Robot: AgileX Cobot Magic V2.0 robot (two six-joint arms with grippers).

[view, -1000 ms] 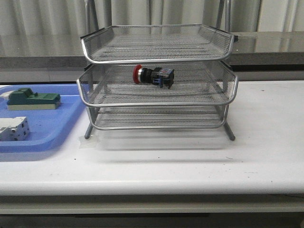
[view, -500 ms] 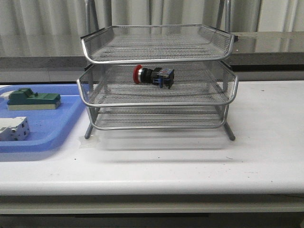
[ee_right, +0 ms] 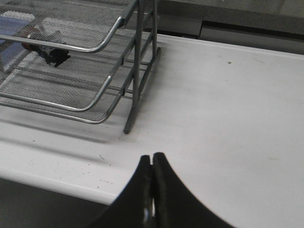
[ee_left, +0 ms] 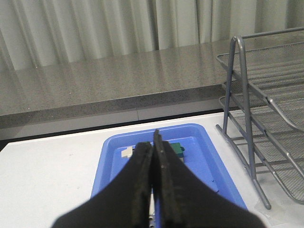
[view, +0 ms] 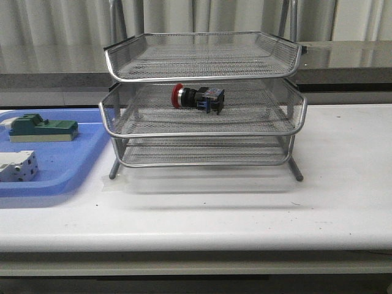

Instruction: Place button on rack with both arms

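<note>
The small push-button with red mushroom cap, black body and blue rear block (view: 198,97) lies on its side on the middle tier of the silver wire-mesh rack (view: 202,131). It looks light, rigid and prone to roll; the black body seems the best hold. Left pincer (ee_left: 152,156) and right pincer (ee_right: 152,164) are both clenched and empty, near the tabletop's (view: 245,208) edge.

No visible change across front view pictures.
</note>
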